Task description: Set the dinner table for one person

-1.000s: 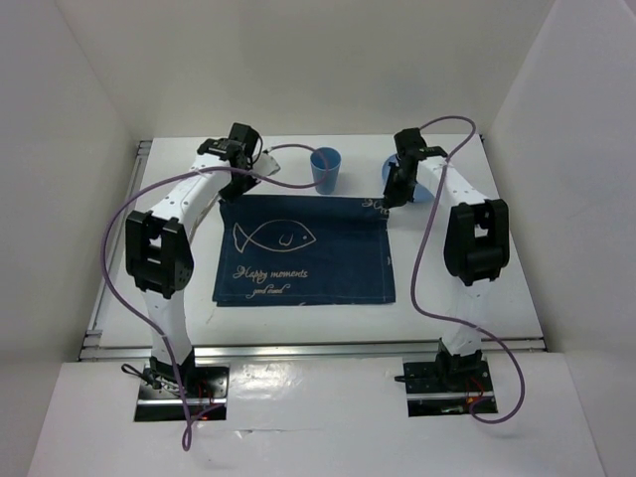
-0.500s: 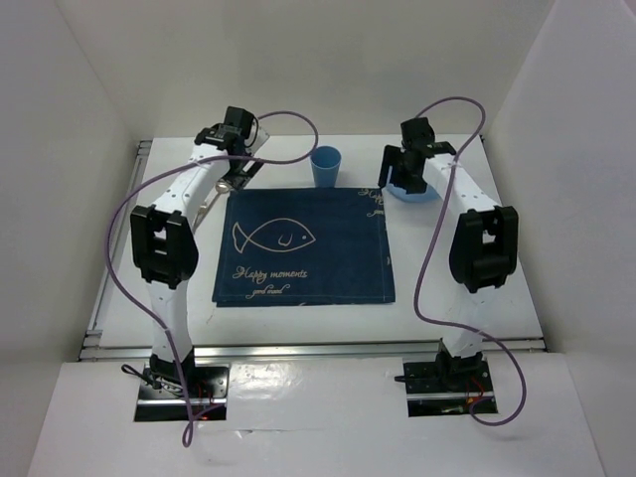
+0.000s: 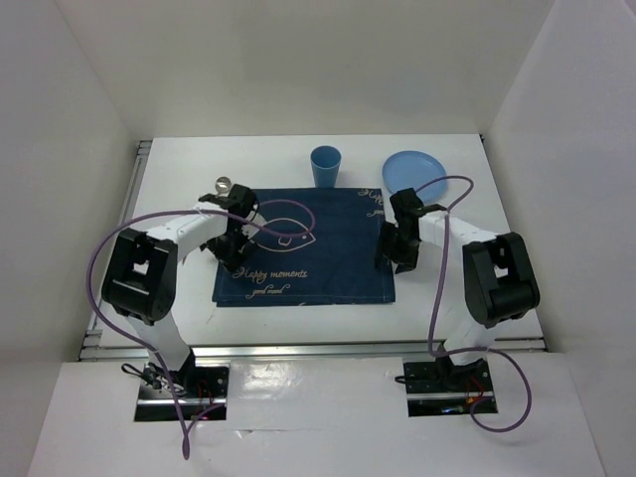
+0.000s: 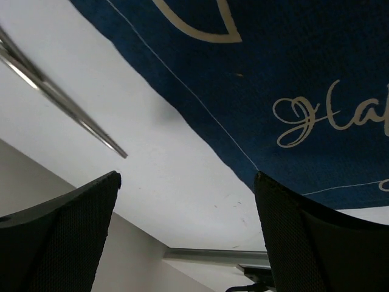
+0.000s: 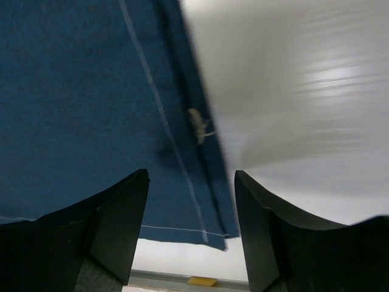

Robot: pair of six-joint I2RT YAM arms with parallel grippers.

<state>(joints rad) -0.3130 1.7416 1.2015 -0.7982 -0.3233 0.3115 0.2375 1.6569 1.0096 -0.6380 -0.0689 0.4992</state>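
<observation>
The dinner table (image 3: pixel 477 288) is a white tabletop with a metal rail (image 3: pixel 298 348) along its near edge. A dark blue fish-print placemat (image 3: pixel 318 263) lies in its middle. Behind the mat stand a blue cup (image 3: pixel 325 166) and a blue plate (image 3: pixel 414 172). A metal spoon (image 3: pixel 223 184) lies by the mat's far left corner; its handle (image 4: pixel 61 100) shows in the left wrist view. My left gripper (image 3: pixel 237 264) hangs open over the mat's left edge (image 4: pixel 200 100), holding nothing. My right gripper (image 3: pixel 390 262) hangs open over the mat's right edge (image 5: pixel 182 152), also holding nothing.
White walls close in the table on the left, back and right. Purple cables loop from both arms above the table. The arm bases stand beyond the near rail.
Both arms have drawn back from the far side toward the near half of the placemat. Both grippers opened; the plate and the spoon now lie uncovered where the grippers were.
</observation>
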